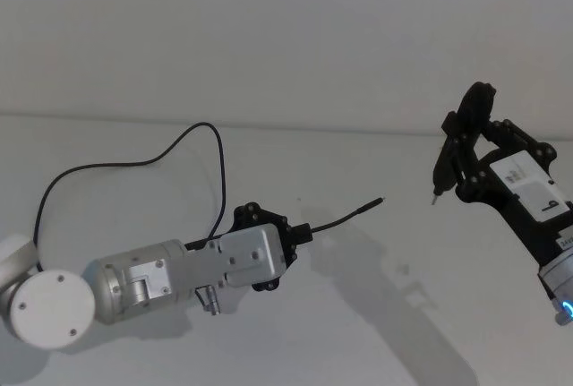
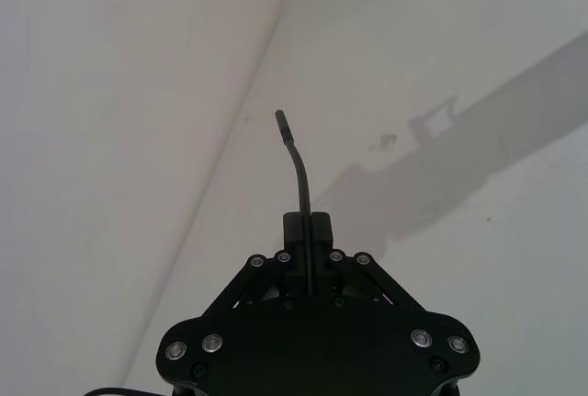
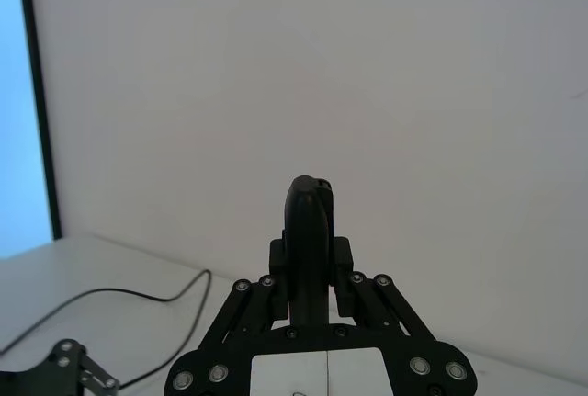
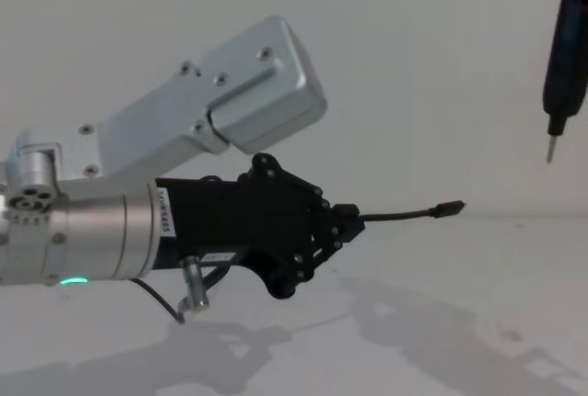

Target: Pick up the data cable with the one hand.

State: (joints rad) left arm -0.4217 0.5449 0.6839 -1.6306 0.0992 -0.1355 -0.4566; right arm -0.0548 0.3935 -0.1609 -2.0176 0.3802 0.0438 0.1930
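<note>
My left gripper (image 1: 300, 235) is shut on the data cable (image 1: 345, 218), a thin dark cord, a short way behind its small dark plug (image 1: 377, 200). From the chest, the left gripper (image 4: 347, 220) holds the cable's end (image 4: 404, 216) above the table, plug (image 4: 450, 209) pointing right. The left wrist view has the cord (image 2: 300, 171) sticking out from between the closed fingers (image 2: 320, 229). The rest of the cable loops back over the table (image 1: 134, 160). My right gripper (image 1: 461, 149) hovers at the far right, shut on a slim black tool (image 1: 442, 167).
The tool (image 4: 560, 56) hangs tip down at the chest view's upper right, well above the white table (image 1: 376, 314). A short black wire with a metal plug (image 1: 208, 301) dangles under my left wrist. A white wall (image 1: 286, 37) stands behind the table.
</note>
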